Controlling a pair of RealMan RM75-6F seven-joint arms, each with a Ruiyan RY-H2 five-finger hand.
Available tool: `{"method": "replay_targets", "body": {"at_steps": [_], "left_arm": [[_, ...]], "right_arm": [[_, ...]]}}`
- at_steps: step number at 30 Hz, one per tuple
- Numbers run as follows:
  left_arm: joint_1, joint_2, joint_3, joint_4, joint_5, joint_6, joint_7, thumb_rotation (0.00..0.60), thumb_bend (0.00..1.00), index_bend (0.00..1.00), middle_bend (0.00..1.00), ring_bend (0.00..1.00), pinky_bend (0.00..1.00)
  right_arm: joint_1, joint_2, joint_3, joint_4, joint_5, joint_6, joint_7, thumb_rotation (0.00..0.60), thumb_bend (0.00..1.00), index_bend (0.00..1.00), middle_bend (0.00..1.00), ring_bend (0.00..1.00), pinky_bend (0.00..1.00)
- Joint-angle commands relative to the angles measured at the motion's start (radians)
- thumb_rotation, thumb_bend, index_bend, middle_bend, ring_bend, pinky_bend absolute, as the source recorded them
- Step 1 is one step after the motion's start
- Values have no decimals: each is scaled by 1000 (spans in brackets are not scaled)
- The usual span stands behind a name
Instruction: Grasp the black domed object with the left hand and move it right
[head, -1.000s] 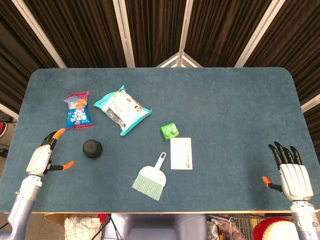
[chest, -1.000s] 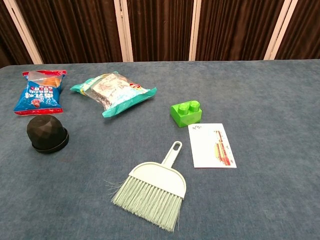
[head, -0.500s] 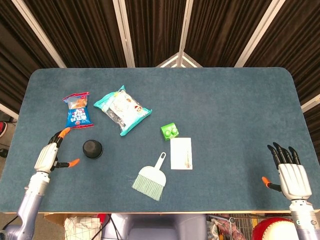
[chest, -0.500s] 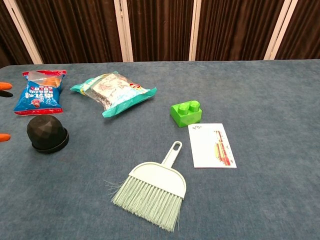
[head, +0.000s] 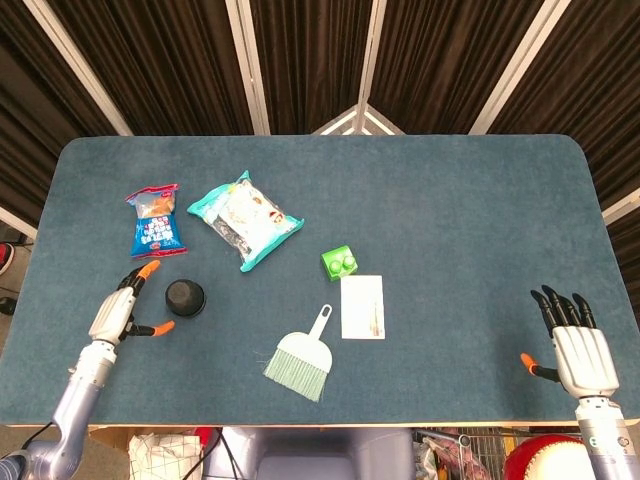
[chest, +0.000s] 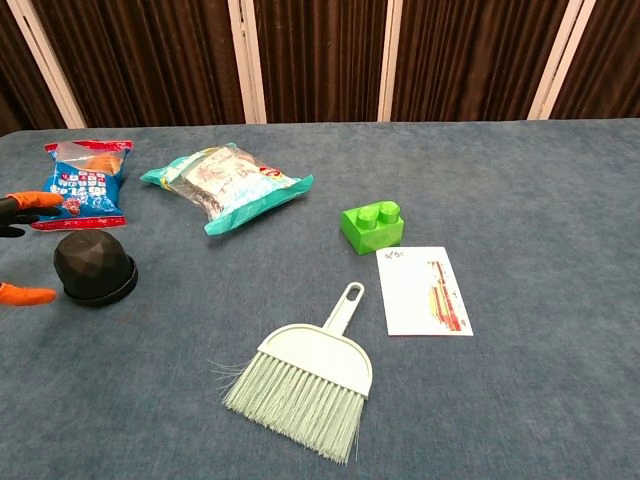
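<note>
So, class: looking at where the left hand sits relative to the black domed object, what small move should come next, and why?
Probably ease the left hand a little further right, so its spread fingers bracket the black domed object, then close. The hand is open beside the dome, not touching.
</note>
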Motion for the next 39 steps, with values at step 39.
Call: {"method": "replay_targets", "body": {"at_steps": [39], "left_arm": [[-56,-132,-10,95,-43,-46,90,600,214,9,191,0,0]], "right_arm": [[16,4,2,-5,16,-23,27,600,221,97,75,123,36]]}}
